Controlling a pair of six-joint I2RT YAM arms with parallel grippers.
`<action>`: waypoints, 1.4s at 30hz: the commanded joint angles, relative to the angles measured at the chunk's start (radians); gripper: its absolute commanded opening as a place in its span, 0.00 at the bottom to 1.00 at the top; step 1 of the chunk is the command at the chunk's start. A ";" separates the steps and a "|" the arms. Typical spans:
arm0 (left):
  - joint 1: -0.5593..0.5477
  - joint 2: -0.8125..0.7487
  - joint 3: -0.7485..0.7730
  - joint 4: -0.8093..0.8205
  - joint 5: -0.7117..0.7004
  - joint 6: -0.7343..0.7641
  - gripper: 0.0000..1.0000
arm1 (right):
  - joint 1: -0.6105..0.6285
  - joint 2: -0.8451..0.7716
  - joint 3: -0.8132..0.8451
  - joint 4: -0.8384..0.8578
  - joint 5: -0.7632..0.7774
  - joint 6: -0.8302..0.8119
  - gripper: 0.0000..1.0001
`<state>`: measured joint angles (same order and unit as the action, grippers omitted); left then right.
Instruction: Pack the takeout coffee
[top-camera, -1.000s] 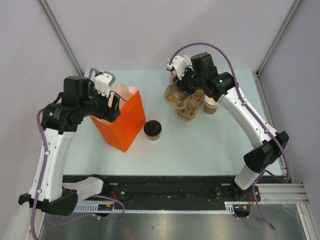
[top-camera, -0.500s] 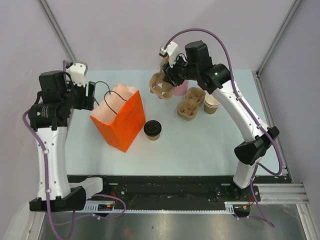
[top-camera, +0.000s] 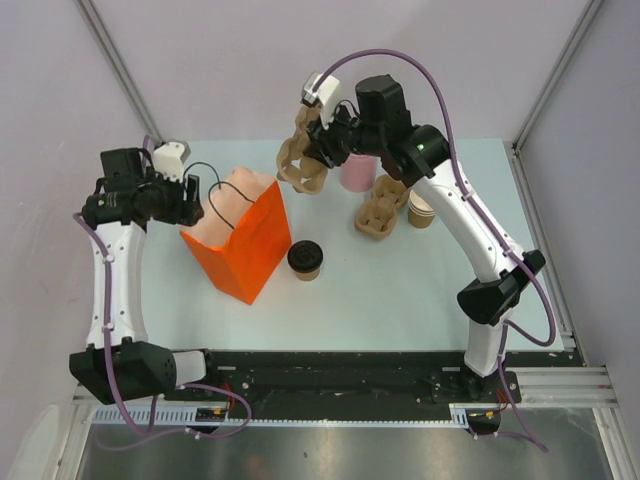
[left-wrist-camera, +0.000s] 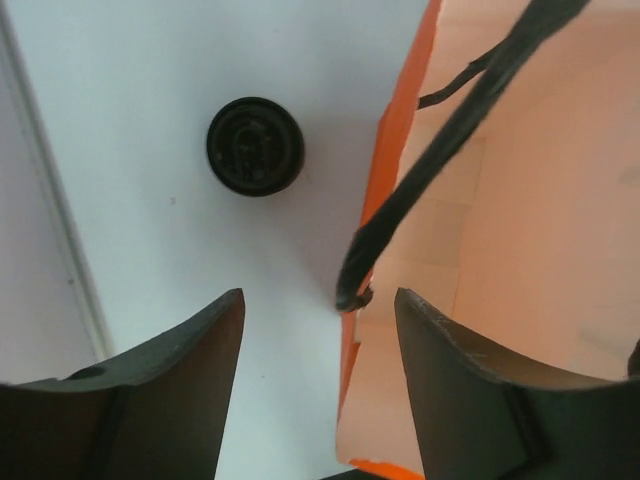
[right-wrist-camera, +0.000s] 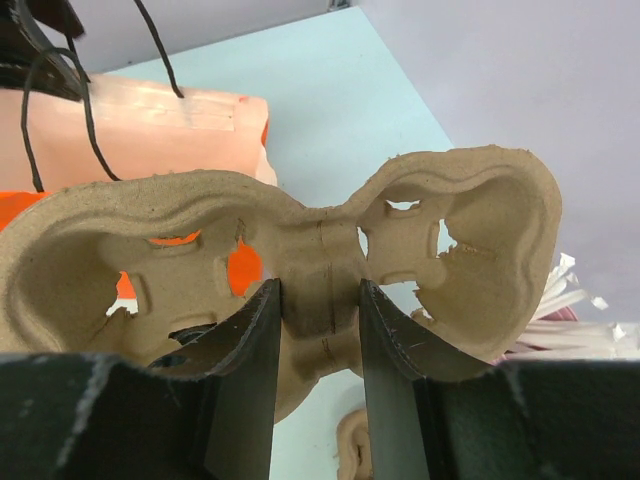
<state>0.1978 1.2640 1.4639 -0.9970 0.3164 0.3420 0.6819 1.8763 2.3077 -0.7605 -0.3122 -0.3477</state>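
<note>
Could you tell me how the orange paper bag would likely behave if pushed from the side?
Probably light and tippy: the orange paper bag stands upright, tall and open-topped. Its thin paper walls would likely dent rather than push stiffly. The black cord handles look floppy and may flop over.

White links, black joints: left arm (top-camera: 118, 290), right arm (top-camera: 478, 235). Purple cables (top-camera: 400, 58) looped alongside. White camera blocks (top-camera: 170, 152) at wrists. Left gripper (left-wrist-camera: 318, 295), right gripper (right-wrist-camera: 320, 285): dark wedge fingers (left-wrist-camera: 150, 400).

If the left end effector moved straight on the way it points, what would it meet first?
Probably the orange paper bag's rim and black cord handle, framed between the fingers of the open left end effector; the takeout coffee lies farther off. Depth is unclear.
</note>
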 joint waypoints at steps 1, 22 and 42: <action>0.003 0.009 -0.039 0.074 0.157 0.019 0.59 | 0.021 0.018 0.050 0.081 -0.001 0.033 0.00; -0.066 -0.196 -0.197 0.054 0.193 -0.038 0.00 | 0.188 0.210 0.136 0.463 -0.013 0.185 0.00; -0.066 -0.178 -0.148 0.054 0.188 -0.109 0.00 | 0.289 0.212 0.006 0.173 0.137 0.107 0.00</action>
<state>0.1349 1.0908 1.2720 -0.9527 0.4793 0.2363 0.9714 2.1029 2.3093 -0.5491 -0.2020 -0.2344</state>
